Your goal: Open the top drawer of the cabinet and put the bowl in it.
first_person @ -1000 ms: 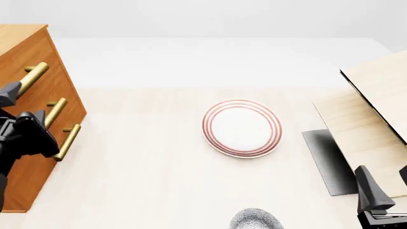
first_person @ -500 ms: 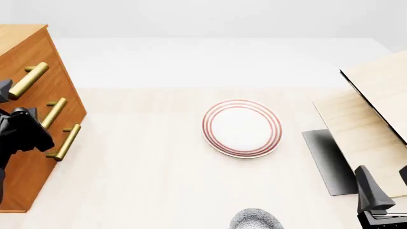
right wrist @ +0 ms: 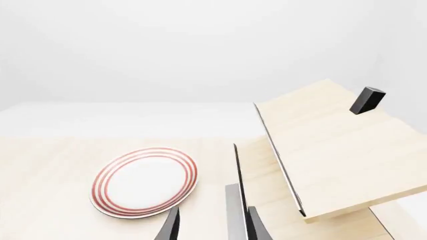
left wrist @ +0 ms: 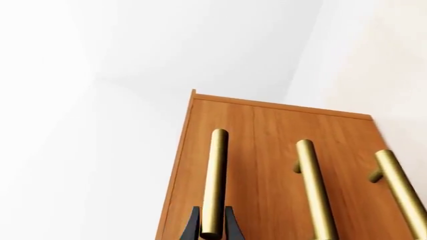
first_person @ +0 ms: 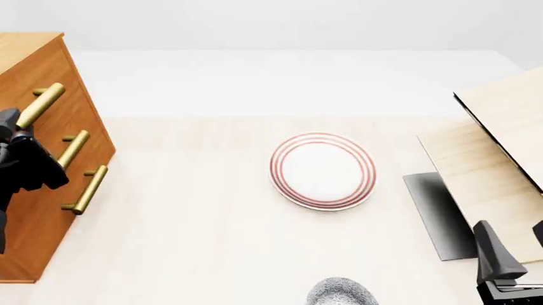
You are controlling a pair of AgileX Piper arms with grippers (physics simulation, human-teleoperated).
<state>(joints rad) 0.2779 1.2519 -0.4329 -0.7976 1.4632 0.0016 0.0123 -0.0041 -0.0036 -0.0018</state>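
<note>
Barely begun, the left gripper (left wrist: 213, 226) pinched the orange-brown top drawer's brass bar handle (left wrist: 214, 180); drawer shut, the speckled blue-grey bowl (first_person: 341, 293) untouched.

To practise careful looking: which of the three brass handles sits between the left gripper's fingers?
The top drawer's handle, the uppermost; the left gripper straddles its end, while the two lower handles stand free.

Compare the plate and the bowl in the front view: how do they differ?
The plate is flat, white with red rings; the bowl is covered in dark speckles. The plate lies mid-table in full view; the bowl sits at the near edge, cut off by the frame. Both are round, and neither gripper touches them.
</note>
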